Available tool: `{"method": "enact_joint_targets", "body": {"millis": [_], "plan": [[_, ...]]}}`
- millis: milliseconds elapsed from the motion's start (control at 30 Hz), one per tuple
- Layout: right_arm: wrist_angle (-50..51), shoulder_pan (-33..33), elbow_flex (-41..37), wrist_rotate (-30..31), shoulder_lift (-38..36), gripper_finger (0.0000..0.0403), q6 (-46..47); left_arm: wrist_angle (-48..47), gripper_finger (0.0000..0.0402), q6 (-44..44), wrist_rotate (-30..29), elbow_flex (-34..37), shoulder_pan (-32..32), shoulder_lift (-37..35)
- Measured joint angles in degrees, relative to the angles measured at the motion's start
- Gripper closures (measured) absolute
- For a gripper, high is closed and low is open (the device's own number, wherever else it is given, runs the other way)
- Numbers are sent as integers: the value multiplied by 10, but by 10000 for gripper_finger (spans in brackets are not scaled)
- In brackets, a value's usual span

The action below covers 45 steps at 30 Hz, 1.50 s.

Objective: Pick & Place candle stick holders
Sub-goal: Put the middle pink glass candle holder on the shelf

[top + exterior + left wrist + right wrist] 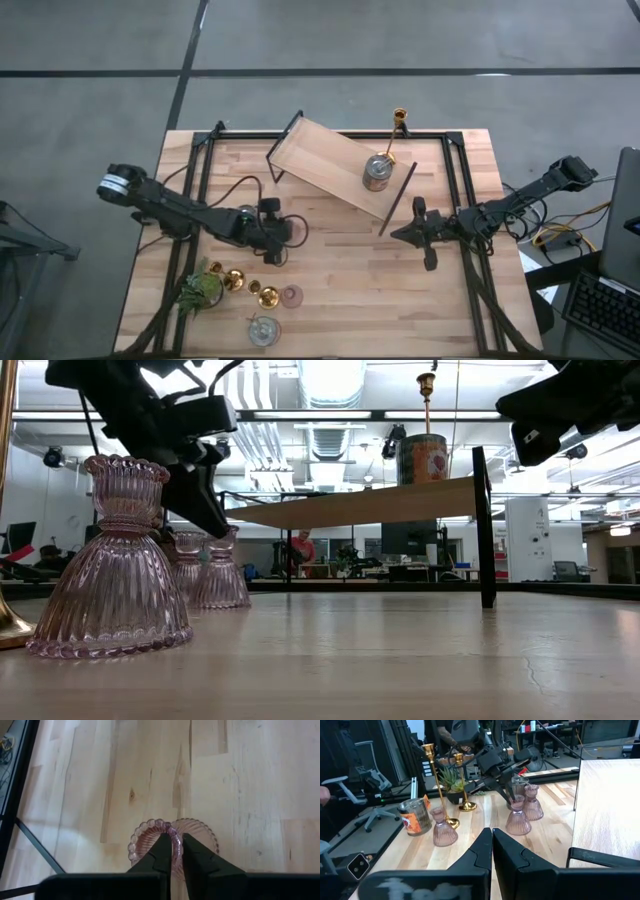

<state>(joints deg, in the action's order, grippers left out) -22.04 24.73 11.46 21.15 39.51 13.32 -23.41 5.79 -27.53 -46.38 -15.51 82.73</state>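
My left gripper [272, 248] is shut on a pink glass cup [518, 819] at the table's middle left. A second pink cup [533, 802] stands just beside it. A third pink cup [291, 296] stands nearer the front edge, with two gold candlesticks [232, 280] [268, 296] and a silvery glass holder [264, 330]. Another silvery holder [378, 172] and a gold candlestick [398, 122] stand on the wooden shelf [320, 150]. My right gripper [420, 235] is shut and empty, right of centre. My left gripper pinches the pink cup's top rim [171, 828] between its two fingers, one finger [192, 851] seemingly inside the cup and one outside. The fingers come from above, slanting down from the table's left. The cup is upright and its base [518, 831] looks to be on the table.
A small green plant [200, 290] stands by the gold candlesticks at the front left. The wooden shelf with its black frame [398, 200] takes the far middle. Bare tabletop lies between the two grippers and along the front right.
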Motion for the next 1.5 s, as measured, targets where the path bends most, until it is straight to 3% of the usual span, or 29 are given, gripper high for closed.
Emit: {"method": "enact_joint_targets", "body": {"millis": [567,1500], "plan": [[0,0,0,0,0,394,0,0,392,-49,30,-60,-4,-6],[0,0,0,0,0,394,-2,-16,395,-46,30,-59,-5,-8]]}}
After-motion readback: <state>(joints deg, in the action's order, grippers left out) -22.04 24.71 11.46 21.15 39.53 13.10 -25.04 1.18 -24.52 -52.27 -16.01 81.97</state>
